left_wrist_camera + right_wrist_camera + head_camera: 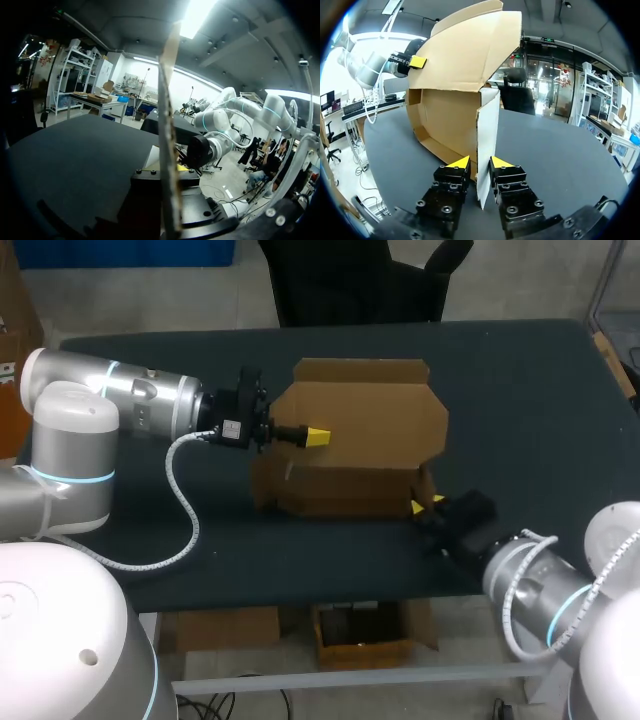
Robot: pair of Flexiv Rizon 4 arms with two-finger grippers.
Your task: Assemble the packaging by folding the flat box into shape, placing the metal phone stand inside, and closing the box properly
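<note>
One half-folded cardboard box (340, 490) stands near the middle of the dark table (520, 390), its wide lid flap (370, 420) raised over the open body. The left gripper (315, 437) pinches that lid flap by its edge. The right gripper (480, 164) is partly open around the upright side flap (487, 130) at the box's near corner.

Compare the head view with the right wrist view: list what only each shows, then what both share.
Head view only: most of the table and the box's outline from above, its inside hidden under the raised lid.
Right wrist view only: the box's open inside, nothing visible in it, and a side flap upright between the right gripper's jaws, which are not closed on it.
Both: the left gripper holding the lid's edge up.
</note>
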